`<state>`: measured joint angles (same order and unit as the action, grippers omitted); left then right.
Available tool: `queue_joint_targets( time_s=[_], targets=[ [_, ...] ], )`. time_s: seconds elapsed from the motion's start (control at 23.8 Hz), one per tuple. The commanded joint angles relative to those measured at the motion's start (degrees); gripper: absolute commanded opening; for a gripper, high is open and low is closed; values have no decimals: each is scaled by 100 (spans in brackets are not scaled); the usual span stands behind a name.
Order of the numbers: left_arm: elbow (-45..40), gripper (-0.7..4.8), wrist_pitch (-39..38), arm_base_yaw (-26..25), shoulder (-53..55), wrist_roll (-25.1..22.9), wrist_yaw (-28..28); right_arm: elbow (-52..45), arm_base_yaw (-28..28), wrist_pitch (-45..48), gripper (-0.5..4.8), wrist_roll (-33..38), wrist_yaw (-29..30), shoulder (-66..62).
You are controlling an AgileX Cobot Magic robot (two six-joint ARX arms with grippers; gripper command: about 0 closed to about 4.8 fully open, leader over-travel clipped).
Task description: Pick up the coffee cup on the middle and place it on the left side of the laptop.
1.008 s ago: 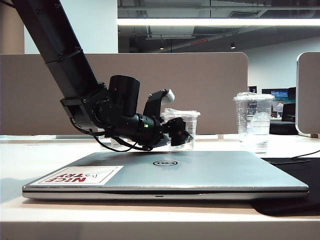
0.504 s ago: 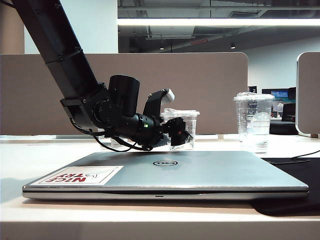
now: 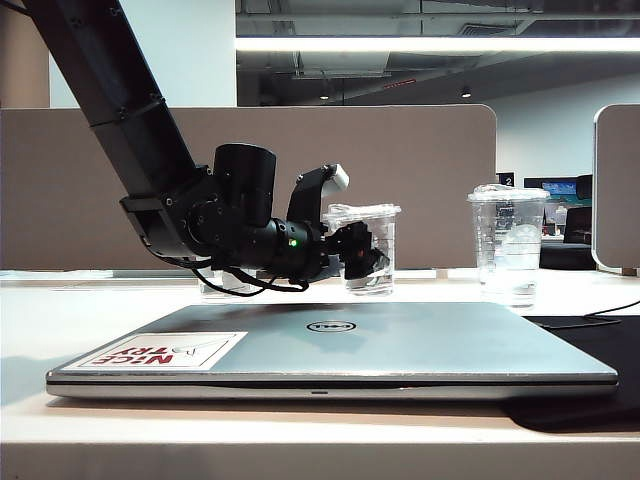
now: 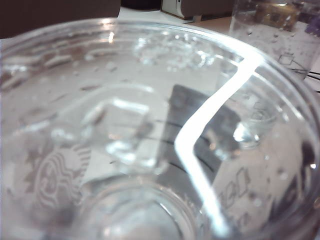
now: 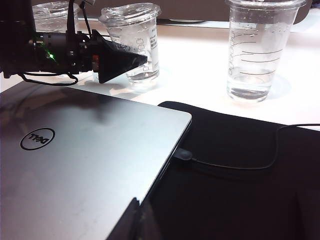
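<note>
On the white table [image 3: 60, 330], I am watching the closed laptop [image 3: 400, 345] lying flat. My left gripper [image 3: 362, 262] is clasping the coffee cup [image 3: 372, 250], lifted, tilted, behind the laptop. My right gripper is shut and empty.

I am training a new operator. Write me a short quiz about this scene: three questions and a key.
1. Which cup does the left gripper hold, behind the laptop? A the tallest cup; B the coffee cup in the middle; C none.
2. True or false: the laptop lid is open.
3. How many clear cups does the right wrist view show?
Key: 1 B. 2 false. 3 three.
</note>
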<state>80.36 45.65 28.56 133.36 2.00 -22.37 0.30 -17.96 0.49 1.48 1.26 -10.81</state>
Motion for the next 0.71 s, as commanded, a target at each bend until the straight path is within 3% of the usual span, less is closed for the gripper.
queue_joint_targets(
  time_s=[0.04,0.13,0.55,0.71],
  targets=[
    [15,327,146,4,-144,0,-334,-22,2,98,-5,-2,-4,-11],
    [15,327,105,-2,-258,13,-739,-22,2,98,-5,-2,-4,-11],
    [11,327,-245,-42,-835,-22,-1021,-22,2,98,-5,-2,-4,-11],
    [-208,327,-704,-46,-1386,-557,-999,-22,0,98,-5,-2,-4,-11]
  ],
)
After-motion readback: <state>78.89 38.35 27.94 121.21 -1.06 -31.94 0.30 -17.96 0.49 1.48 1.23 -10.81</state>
